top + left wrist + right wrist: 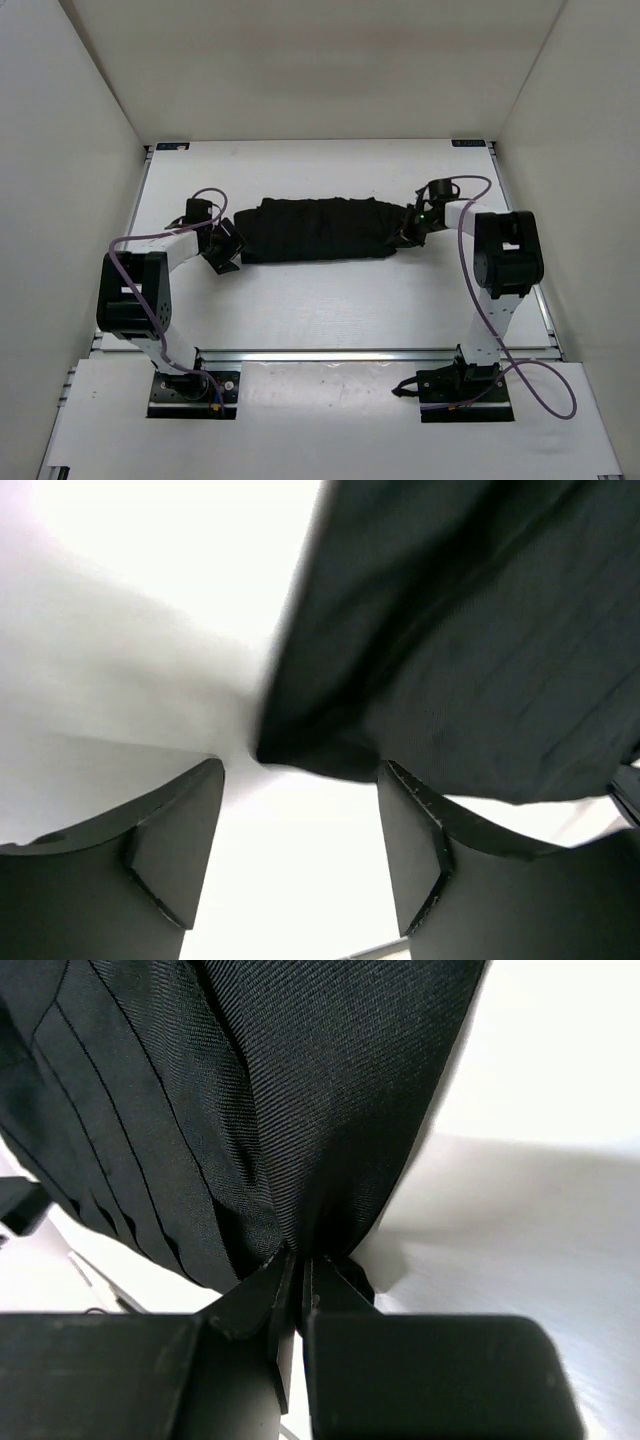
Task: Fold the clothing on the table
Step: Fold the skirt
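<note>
The black clothing (320, 228) lies as a long wrinkled band across the middle of the white table (320, 310). My right gripper (411, 228) sits at its right end, jaws shut on a pinched fold of the clothing (300, 1140), which bunches up right at my right gripper's tips (303, 1260). My left gripper (226, 250) rests at the left end, open. In the left wrist view the clothing's corner (320, 750) hangs just beyond the left gripper (300, 810), with bare table between the fingers (185, 830).
White walls enclose the table on the left, right and back. An aluminium rail (330, 355) runs along the near edge in front of the arm bases. Purple cables (545, 385) loop off both arms.
</note>
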